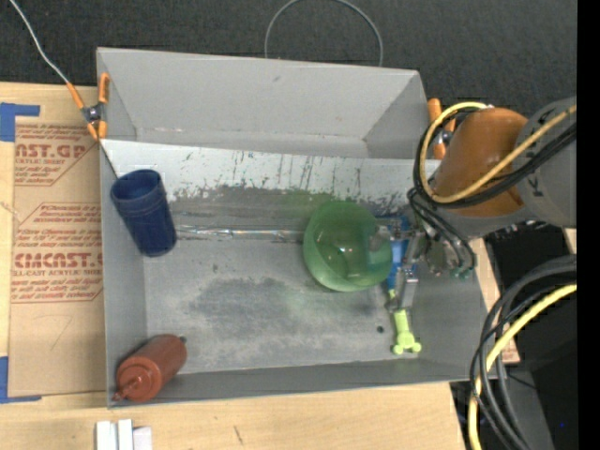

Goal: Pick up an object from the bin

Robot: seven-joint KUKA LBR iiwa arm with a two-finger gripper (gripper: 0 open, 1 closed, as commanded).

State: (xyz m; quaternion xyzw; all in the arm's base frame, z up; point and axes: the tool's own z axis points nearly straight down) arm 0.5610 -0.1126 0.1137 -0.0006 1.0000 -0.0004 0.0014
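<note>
My gripper [405, 284] sat low btwn green bowl [339, 247] & small lime-green piece [403, 334]; prob. approach step. Couldn't tell open or closed. Next: centre, clamp, lift.

- Dark blue plastic cup [143, 212]: well apart from the jaws, far to their left and a little higher in the view.
- Reddish-brown bottle [150, 367], lying on its side: well apart from the jaws, far to their lower left.
</note>
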